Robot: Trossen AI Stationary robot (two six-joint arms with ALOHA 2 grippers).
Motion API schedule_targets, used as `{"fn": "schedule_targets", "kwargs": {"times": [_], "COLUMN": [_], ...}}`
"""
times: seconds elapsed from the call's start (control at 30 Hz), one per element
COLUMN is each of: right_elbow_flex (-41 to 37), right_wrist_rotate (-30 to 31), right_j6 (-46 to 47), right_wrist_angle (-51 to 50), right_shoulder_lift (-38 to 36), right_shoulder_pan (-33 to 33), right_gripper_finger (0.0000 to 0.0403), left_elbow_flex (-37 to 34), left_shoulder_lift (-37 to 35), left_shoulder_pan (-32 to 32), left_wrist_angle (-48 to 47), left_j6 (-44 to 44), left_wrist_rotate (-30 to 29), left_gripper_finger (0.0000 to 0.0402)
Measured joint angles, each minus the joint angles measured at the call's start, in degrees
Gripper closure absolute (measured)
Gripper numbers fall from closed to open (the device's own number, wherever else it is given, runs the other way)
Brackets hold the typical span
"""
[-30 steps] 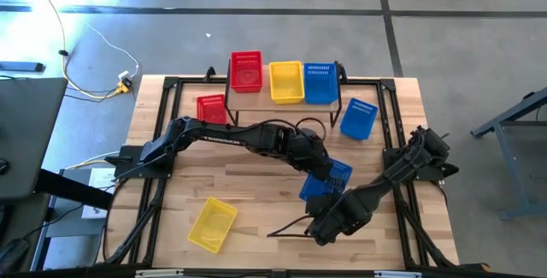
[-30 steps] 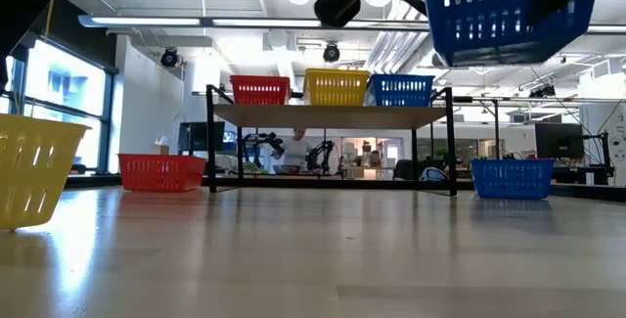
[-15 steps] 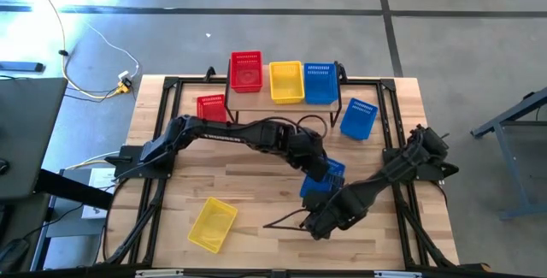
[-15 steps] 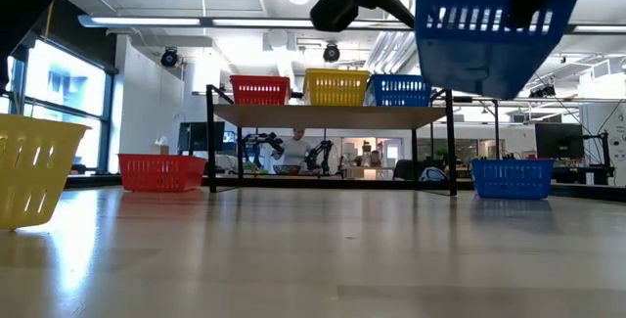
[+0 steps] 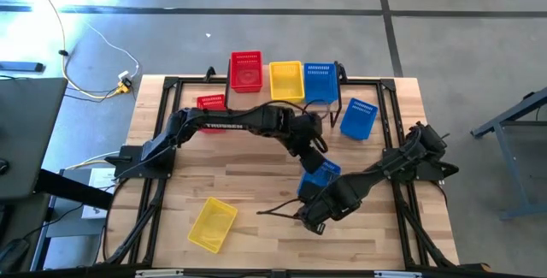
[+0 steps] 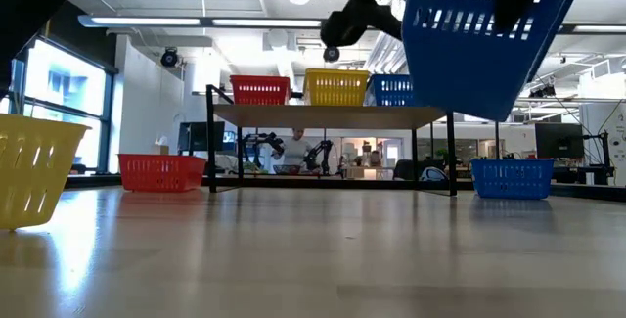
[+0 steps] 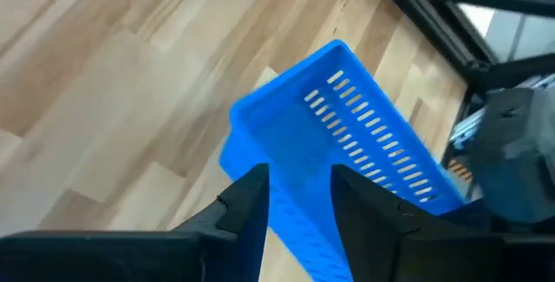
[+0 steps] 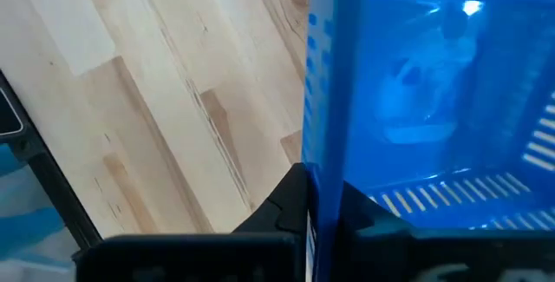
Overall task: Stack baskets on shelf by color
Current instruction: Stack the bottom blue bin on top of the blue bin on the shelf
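Blue basket (image 5: 318, 175) hanging tilted above bench (image 5: 256, 184), only my right claw pinching its wall, the left open and off it. Next: carrying it to shelf (image 5: 261, 95), onto blue stack (image 5: 320, 81).

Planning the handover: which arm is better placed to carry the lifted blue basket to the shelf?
Right. Its pincer grips the raised blue basket, while the left pincer is open and has let go of it.
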Motion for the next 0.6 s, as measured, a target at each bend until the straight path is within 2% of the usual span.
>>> {"fn": "schedule_targets", "kwargs": {"times": [0.33,0.6], "right_elbow_flex": [0.02,0.02], "right_wrist_rotate": [-0.79,-0.64], "right_j6": [2.52,2.37], "right_wrist_angle": [-0.31,-1.49], "right_shoulder_lift": [0.0,-0.02], "right_shoulder_pan": [-0.2,-0.46], "right_gripper_finger": [0.0403,0.0403], "left_elbow_flex": [0.0,-0.02], "left_shoulder_lift": [-0.07,-3.87], "left_shoulder_pan": [4.02,7.49], "left_wrist_angle": [-5.54,-8.69], "left_j6": [9.75,14.23], "left_wrist_rotate": [0.08,-0.06], "left_gripper_finger": [0.0291,0.0291]}}
